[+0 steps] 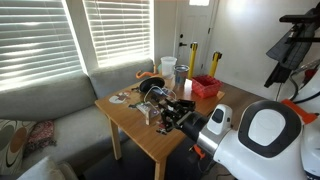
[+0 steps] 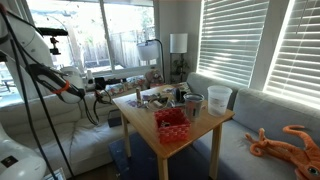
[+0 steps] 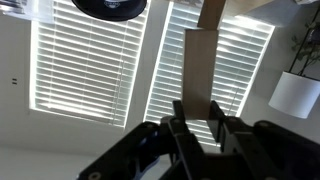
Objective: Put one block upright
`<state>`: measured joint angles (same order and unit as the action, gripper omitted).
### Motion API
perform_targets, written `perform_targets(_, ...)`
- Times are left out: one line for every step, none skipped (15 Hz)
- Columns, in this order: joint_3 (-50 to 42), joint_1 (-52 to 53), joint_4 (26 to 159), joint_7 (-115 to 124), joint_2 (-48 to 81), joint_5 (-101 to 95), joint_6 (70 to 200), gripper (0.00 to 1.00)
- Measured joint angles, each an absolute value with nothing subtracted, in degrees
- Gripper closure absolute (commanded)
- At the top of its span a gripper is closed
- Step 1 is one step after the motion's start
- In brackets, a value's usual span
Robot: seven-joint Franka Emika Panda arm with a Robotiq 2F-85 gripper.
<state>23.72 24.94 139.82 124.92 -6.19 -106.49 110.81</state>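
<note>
Your hand (image 3: 198, 130) is clamped on the block (image 3: 198, 70), which sticks out lengthwise past the fingers, over the table (image 1: 135, 126). I'd turn the wrist so the block's end faces down, lower it onto a bare patch, then let go gently.

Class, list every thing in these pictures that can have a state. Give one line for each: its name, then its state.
Gripper: shut on the block.
Block: held between the fingers.
Blinds: down, slats letting light through.
Basket: upright.
Cup: upright, contents cannot be told.
Lamp: cannot tell if lit.
</note>
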Motion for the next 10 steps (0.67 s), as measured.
perform_targets(23.7,24.9,140.2,126.3,-6.2,-107.2,110.8,0.93)
perform_targets(23.7,24.9,140.7,127.7,-6.2,-108.2,110.8,0.93)
perform_targets(23.7,24.9,141.3,129.4,-6.2,-109.3,110.8,0.93)
perform_targets(23.7,24.9,141.8,131.4,-6.2,-110.7,110.8,0.93)
perform_targets(23.6,24.9,142.4,133.4,-6.2,-112.2,110.8,0.93)
perform_targets(23.4,24.8,143.0,135.4,-6.2,-113.7,110.7,0.93)
perform_targets(23.2,24.8,143.6,137.3,-6.2,-115.0,110.4,0.93)
perform_targets(23.0,24.7,144.1,139.0,-6.2,-116.1,110.0,0.93)
perform_targets(22.7,24.6,144.5,140.5,-6.2,-116.9,109.6,0.93)
perform_targets(22.4,24.5,144.9,141.7,-6.2,-117.5,109.3,0.93)
